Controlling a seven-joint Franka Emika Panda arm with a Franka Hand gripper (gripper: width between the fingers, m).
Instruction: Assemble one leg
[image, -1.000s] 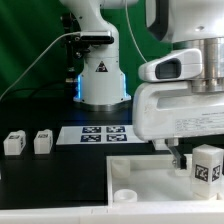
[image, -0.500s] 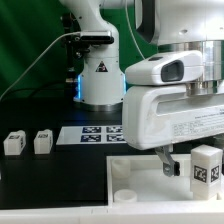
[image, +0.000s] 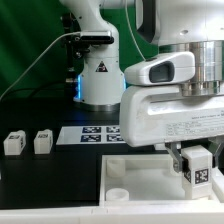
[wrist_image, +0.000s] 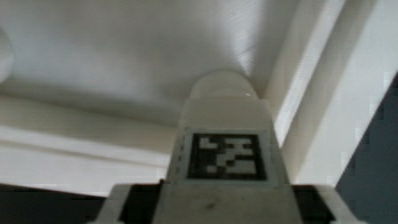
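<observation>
My gripper (image: 192, 163) is shut on a leg (image: 197, 166), a small white peg with a black-and-white tag, and holds it upright over the large white tray (image: 135, 172) at the exterior view's right. In the wrist view the leg (wrist_image: 228, 140) stands between my fingers (wrist_image: 146, 204), its tip pointing at the tray's inner surface (wrist_image: 125, 70). Two more legs (image: 14, 143) (image: 42, 142) lie on the black table at the exterior view's left.
The marker board (image: 92, 133) lies flat behind the tray, in front of the arm's white base (image: 100, 80). A round socket (image: 119, 196) shows at the tray's near corner. A light grey cable hangs at the exterior view's left.
My gripper has moved toward the exterior view's left and closed on the leg. The two loose legs have not moved.
</observation>
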